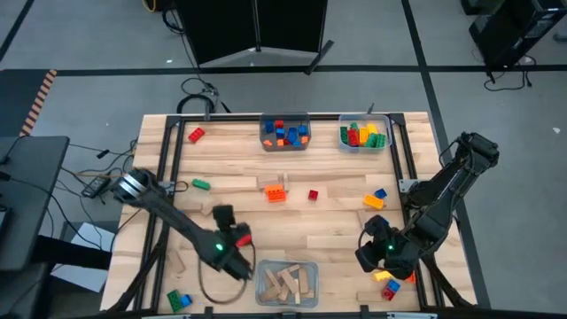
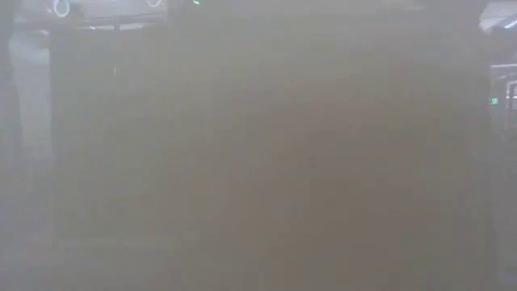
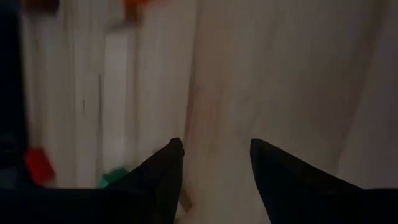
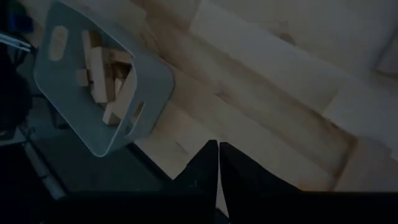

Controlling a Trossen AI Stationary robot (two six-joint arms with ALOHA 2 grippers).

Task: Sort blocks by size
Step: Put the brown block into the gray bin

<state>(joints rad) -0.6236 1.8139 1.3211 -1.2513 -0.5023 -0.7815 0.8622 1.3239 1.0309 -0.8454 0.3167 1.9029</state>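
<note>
A pale wooden table [image 1: 337, 235] carries everything. Places are given from the near-edge bin [image 1: 286, 283], which holds tan wooden blocks [image 1: 285, 282]. Two more clear bins, one with blue and orange bricks [image 1: 284, 133] and one with green, yellow and red bricks [image 1: 364, 136], are set at the far edge. Between them and the near-edge bin, an orange brick [image 1: 276, 193], a small red brick [image 1: 313, 196] and a green brick [image 1: 201, 185] are scattered on the bare wood.

High view: straight down over whole table [image 1: 292, 221], both arms in shot. Low view: table height, all blur, nothing legible. L wrist view: close over bare wood, past own fingers [image 3: 165, 174]. R wrist view: close, slanted, toward bin of wooden blocks [image 4: 102, 81], also in high view at near edge.
</note>
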